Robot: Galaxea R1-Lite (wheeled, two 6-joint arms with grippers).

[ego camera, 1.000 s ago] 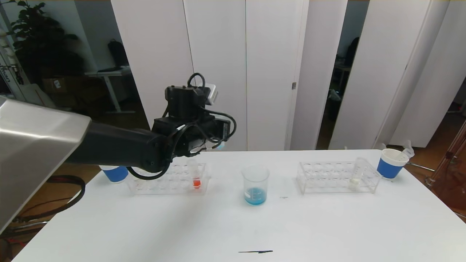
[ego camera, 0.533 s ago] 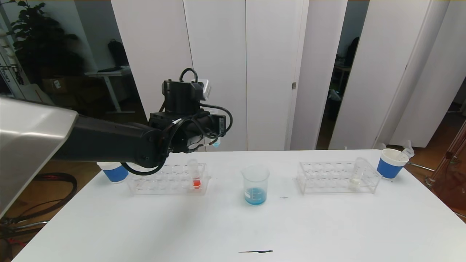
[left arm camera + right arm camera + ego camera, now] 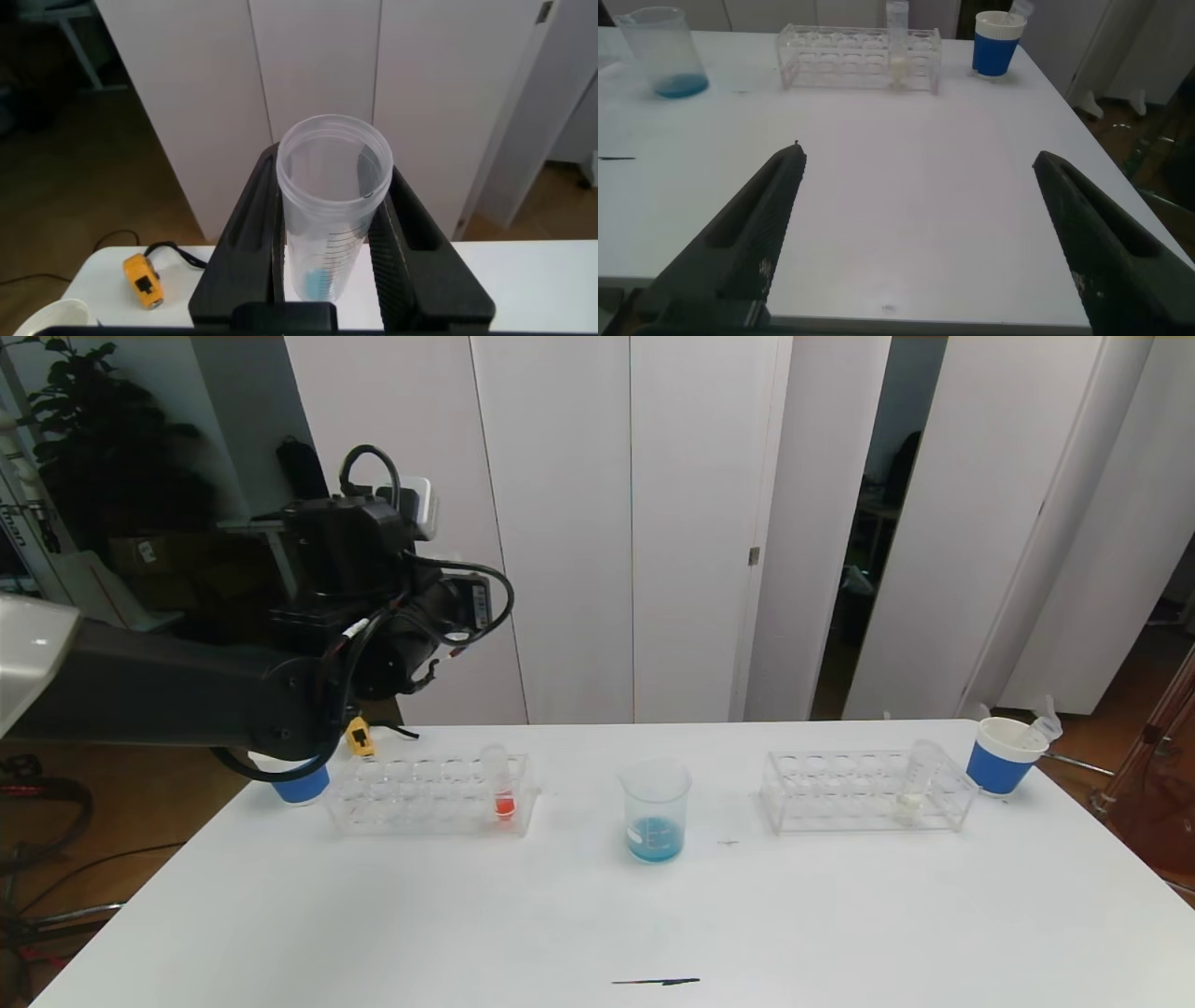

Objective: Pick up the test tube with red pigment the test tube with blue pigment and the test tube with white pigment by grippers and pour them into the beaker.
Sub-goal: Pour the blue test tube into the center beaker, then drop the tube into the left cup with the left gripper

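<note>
Above the table's far left corner, the left gripper [image 3: 327, 280] is pinching the test tube with blue pigment [image 3: 329, 201], its open mouth toward the wrist camera and only a trace of blue left inside. Below it on the table [image 3: 597, 915] stands a blue paper cup [image 3: 297, 782], beside a clear rack [image 3: 431, 793] holding the test tube with red pigment [image 3: 502, 784]. At the table's middle stands the beaker [image 3: 654, 809], blue liquid pooled in its bottom. Farther right, a second rack [image 3: 864, 791] holds the test tube with white pigment [image 3: 915, 784], with another blue cup [image 3: 1001, 756] next to it. Low over the table's near right part, the right gripper [image 3: 920, 233] has its fingers spread wide, holding nothing.
</note>
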